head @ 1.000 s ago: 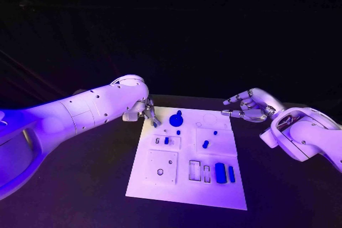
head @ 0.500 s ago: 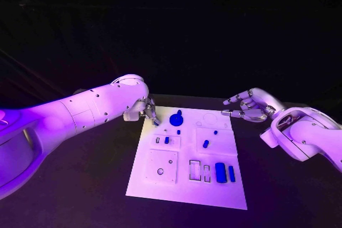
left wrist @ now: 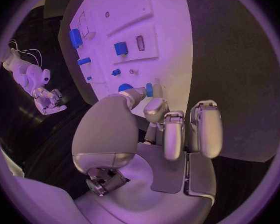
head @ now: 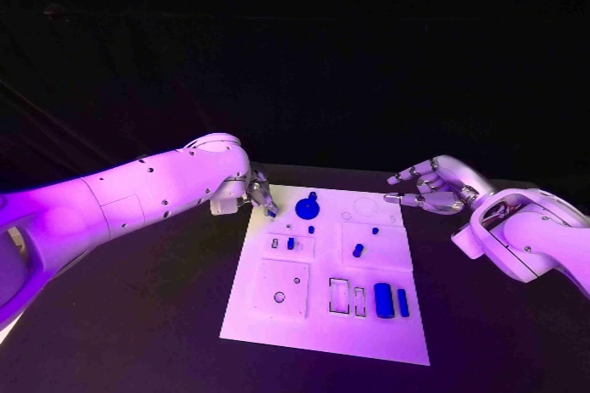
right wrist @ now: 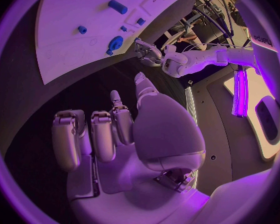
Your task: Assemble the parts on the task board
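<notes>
Left robot hand (head: pixel 255 193) hangs at the far left corner of the task board (head: pixel 322 323), its thumb and fingers holding a small blue part, fingertips just beside the round blue part (head: pixel 306 208). That part, a disc with a small knob, sits near the board's far edge. It looks like hard, light, smooth plastic, so it should be stiff and unlikely to break but apt to slip; pinching it by the rim or the knob seems the safest hold. Other blue parts lie nearer the robot: small pegs (head: pixel 290 243) mid-board and two longer bars (head: pixel 381 299) near the front right. The board lies flat on the black bench (head: pixel 147 325).

Right robot hand (head: pixel 430 188) hovers off the board's far right corner, fingers loosely curled and apart, empty.

From the left wrist view, the thumb (left wrist: pixel 130 97) is seen to reach right to the small blue part. The right wrist view looks across the board to the left robot hand beyond the disc.
</notes>
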Controlling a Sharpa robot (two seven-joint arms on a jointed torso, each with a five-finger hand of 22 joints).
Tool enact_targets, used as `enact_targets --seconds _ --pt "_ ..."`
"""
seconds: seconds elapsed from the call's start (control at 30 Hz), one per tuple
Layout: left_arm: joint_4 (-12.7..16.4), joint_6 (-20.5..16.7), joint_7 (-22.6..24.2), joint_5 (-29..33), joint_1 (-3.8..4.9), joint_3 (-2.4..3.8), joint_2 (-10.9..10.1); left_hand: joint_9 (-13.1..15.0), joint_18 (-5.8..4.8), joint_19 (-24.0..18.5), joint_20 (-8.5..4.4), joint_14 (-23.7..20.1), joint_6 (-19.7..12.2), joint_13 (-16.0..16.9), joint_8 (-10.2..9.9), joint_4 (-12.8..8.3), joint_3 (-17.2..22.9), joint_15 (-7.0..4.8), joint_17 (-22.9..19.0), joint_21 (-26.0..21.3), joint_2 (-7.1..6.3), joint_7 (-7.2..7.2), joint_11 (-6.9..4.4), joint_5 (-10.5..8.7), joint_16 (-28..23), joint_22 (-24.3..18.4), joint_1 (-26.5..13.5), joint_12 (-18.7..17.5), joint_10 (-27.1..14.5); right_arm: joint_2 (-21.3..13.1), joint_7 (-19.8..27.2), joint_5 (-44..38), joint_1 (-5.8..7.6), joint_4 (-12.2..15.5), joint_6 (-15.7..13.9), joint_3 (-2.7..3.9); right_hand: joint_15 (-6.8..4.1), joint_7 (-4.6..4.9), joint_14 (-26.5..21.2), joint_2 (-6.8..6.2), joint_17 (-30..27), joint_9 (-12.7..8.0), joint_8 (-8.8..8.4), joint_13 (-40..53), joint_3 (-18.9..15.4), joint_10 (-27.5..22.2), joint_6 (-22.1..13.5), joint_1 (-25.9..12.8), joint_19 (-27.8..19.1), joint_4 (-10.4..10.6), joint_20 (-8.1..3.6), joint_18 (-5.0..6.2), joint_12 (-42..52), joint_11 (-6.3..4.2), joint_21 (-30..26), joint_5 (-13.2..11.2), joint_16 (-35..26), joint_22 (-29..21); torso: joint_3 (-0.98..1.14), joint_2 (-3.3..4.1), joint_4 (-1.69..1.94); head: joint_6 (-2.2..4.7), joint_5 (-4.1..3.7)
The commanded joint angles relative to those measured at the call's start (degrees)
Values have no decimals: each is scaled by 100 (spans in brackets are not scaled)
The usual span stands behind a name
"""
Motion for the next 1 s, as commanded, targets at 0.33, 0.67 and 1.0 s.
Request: enact_targets --seconds 0.33,0.67,1.0 --pt "1276 -814 68 113 -183 -85 -688 19 -15 253 -32 595 76 -26 70 -895 897 -42 1508 72 -53 -70 -24 246 18 701 -172 1 61 6 -16 -35 -19 -10 117 -7 -21 -12 475 67 983 7 25 828 -37 67 20 9 255 10 3 64 -5 -3 -20 27 -17 897 -16 -1 -1 -14 38" --pt "1583 -922 72 -52 -329 -145 -807 20 -22 266 -39 595 104 -79 84 -938 920 -49 1508 93 -85 -80 -34 298 18 730 -198 -39 66 17 -14 -15 -35 -16 129 -9 -21 -12 475 67 983 7 25 828 -37 67 20 9 255 10 3 64 -5 -3 -20 27 -17 897 -27 -5 15 -32 76" --pt "1670 -726 29 -213 -383 -163 -817 20 -24 270 -43 595 123 -143 92 -968 928 -52 1508 100 -111 -88 -41 306 18 740 -205 -89 61 27 -39 -7 -50 -22 178 -9 -21 -12 472 70 970 7 25 818 -47 60 21 7 248 16 3 67 -22 -4 -28 34 -25 884 -21 5 -1 -71 89"
